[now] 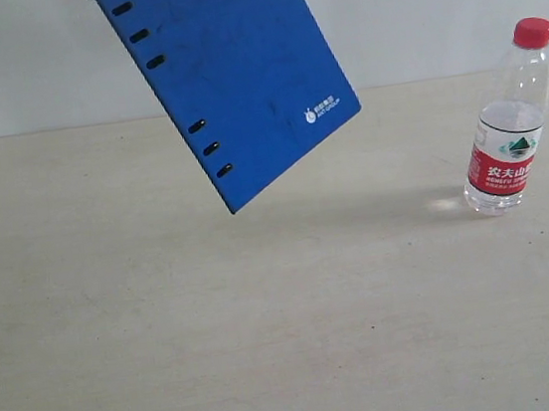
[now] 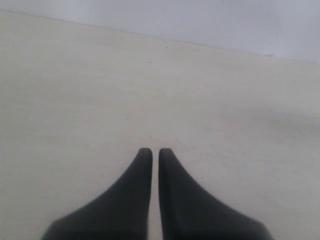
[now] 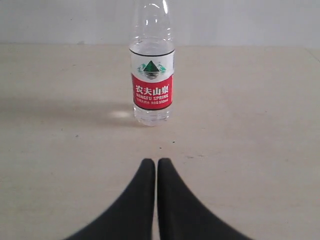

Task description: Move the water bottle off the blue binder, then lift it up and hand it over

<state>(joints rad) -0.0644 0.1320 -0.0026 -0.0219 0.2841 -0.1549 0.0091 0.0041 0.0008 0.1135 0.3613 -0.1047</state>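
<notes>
The blue binder hangs tilted in the air at the top of the exterior view, its upper edge cut off by the frame; what holds it is out of view. The water bottle stands upright on the table at the right, apart from the binder. In the right wrist view the bottle stands straight ahead of my right gripper, which is shut and empty, a short way off it. My left gripper is shut, empty, over bare table. Neither gripper shows in the exterior view.
The pale table runs back to a white wall. The bottle's faint shadow falls on the table to its left.
</notes>
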